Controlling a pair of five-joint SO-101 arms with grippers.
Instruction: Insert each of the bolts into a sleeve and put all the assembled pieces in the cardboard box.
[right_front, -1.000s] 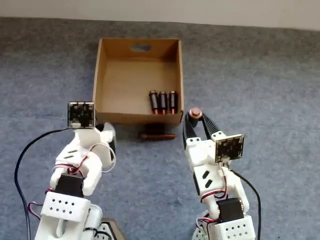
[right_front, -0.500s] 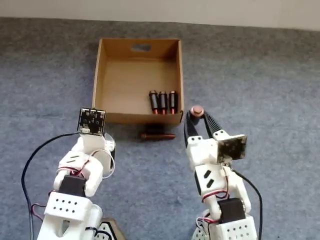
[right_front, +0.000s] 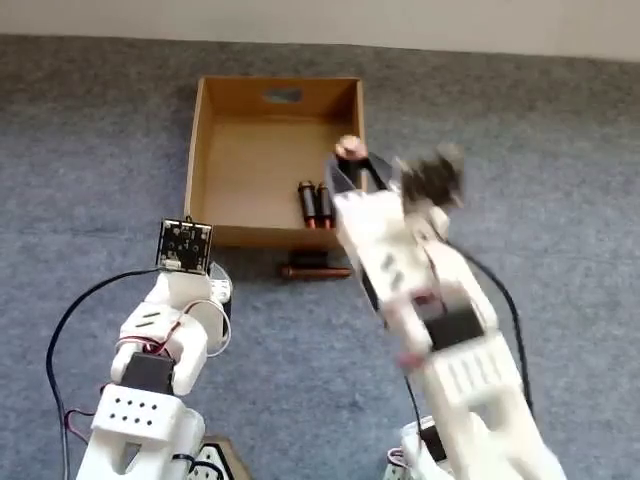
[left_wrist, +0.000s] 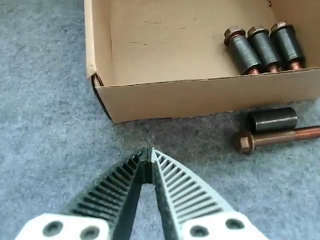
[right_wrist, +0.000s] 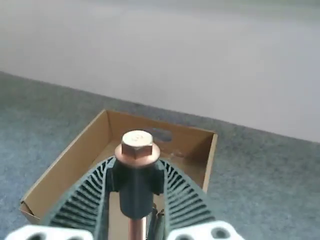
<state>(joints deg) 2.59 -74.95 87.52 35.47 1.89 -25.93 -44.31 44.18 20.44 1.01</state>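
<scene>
**Over the box wall, one tool holds a bolt in a sleeve**

Up in the middle of the high view, the right tool (right_front: 355, 165) hangs over the right wall of the cardboard box (right_front: 275, 237). Its two fingers are squeezed onto a dark sleeve (right_wrist: 134, 185). A held bolt (right_wrist: 137, 144) sits inside that sleeve. Its copper head pokes out on top and its thin end shows below. The piece stands upright between the fingers.

Lower left in the high view is the other arm. The left tool (left_wrist: 146, 156) is clenched with nothing in it, and its two tips touch. It points at the front left corner of the box, a little way off from the wall, over the grey bench (left_wrist: 45, 125).

Inside the box, three done pieces (left_wrist: 260, 47) lie side by side, touching, near the front right corner. Each one is a bolt in a sleeve. In the high view the right arm covers one of them.

Just outside the front wall, a loose sleeve (left_wrist: 273, 120) lies on its side on the bench. A loose bolt (left_wrist: 280, 137) lies right beside it, on the side away from the box. Whether the two touch is hard to tell.
</scene>
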